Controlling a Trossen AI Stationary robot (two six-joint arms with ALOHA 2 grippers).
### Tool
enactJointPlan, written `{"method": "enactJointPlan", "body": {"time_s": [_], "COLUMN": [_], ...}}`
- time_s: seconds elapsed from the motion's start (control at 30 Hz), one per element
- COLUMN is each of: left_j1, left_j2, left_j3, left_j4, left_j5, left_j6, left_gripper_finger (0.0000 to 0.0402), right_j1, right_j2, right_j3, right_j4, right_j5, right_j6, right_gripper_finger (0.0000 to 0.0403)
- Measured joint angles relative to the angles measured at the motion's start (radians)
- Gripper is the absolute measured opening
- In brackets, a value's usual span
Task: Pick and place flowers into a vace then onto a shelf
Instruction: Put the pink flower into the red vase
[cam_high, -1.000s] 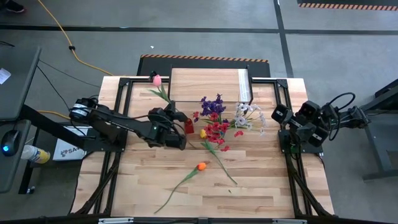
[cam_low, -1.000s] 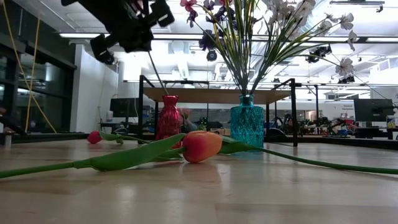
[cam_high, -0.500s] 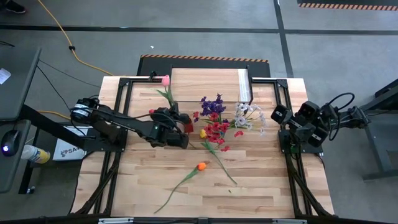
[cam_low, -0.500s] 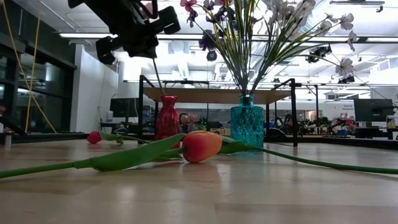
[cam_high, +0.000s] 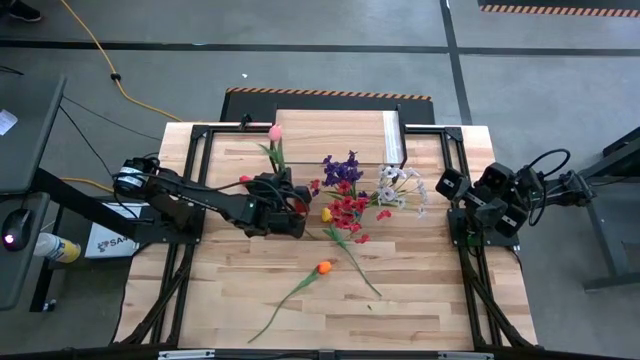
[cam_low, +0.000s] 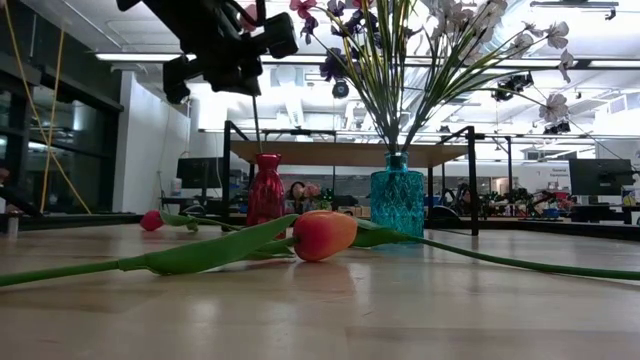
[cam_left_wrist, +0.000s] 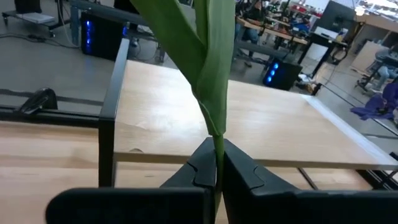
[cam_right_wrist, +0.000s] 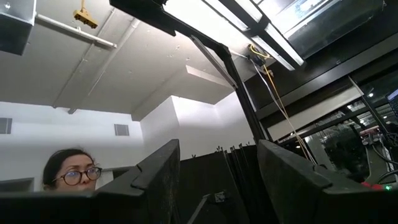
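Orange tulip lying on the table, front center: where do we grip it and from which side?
Grip the orange tulip on its green stem, a little below the head, coming straight down from above with the fingers across the stem. It lies flat on the tabletop, so the sides give no clearance, and the head looks too soft to pinch. The stem of another flower passes close to the head, so stay clear of that.

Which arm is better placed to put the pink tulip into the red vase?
The left. Its gripper is shut on the pink tulip stem, directly over the red vase. The right gripper waits at the table's right edge, holding nothing.
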Motion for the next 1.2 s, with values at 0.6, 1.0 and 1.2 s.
{"method": "enactJointPlan", "body": {"time_s": [0.6, 1.0, 1.2], "left_j1": [0.000, 0.000, 0.000], "left_j2": [0.000, -0.033, -0.085], "left_j3": [0.000, 0.003, 0.003], "left_j4": [-0.012, -0.011, -0.010], "left_j5": [0.104, 0.279, 0.357], "left_j6": [0.044, 0.181, 0.275], "left_gripper_finger": [0.0200, 0.0311, 0.0332], "right_j1": [0.000, 0.000, 0.000], "right_j2": [0.000, 0.000, 0.000], "right_j3": [0.000, 0.000, 0.000], "right_j4": [0.000, 0.000, 0.000], "right_j5": [-0.017, -0.019, -0.019], "right_j6": [0.007, 0.007, 0.007], "right_gripper_finger": [0.0207, 0.0206, 0.0206]}}
